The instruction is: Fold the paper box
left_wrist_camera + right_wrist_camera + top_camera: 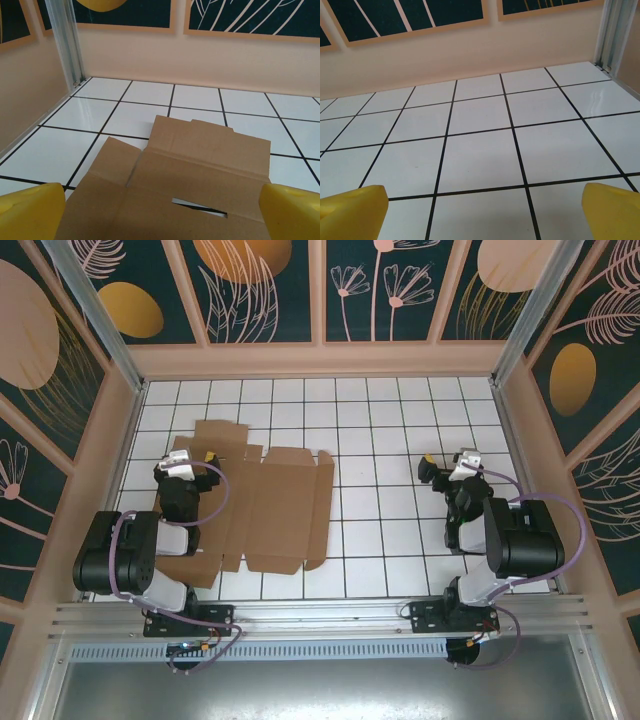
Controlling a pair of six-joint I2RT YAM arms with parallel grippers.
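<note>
The paper box point(265, 510) lies flat and unfolded on the white tiled counter point(380, 440). The left hand point(190, 456) hangs over the left part of the box. Its yellow fingers point(30, 210) are spread wide, holding nothing. The right hand point(447, 463) is well to the right of the box, also spread wide and holding nothing.

Two robot arms of glossy black, rounded housings stand in the overhead view, the left black arm point(125, 555) at seven o'clock and the right black arm point(515, 535) at four o'clock. Thin lilac cables point(226, 498) loop along both. A small white-grey wrist block point(180, 466) tops each, and flat black base plates point(190, 618) sit underneath. The bright yellow fingertips point(30, 212) look smooth, matte and rounded in both wrist views point(612, 210).
</note>
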